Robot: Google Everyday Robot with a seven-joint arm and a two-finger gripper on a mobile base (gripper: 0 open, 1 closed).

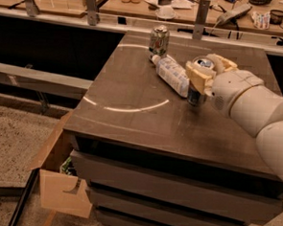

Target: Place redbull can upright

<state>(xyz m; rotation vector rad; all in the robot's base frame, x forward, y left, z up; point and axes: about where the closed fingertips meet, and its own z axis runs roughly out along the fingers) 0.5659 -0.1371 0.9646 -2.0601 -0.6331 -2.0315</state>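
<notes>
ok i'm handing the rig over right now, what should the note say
Gripper: over the right side of the table, fingers shut on the redbull can.
Redbull can: roughly upright, base at or just above the tabletop, beside the lying white bottle; green can stands behind.
Done: can grasped, held upright.
Left: set it down firmly, release, pull away.
</notes>
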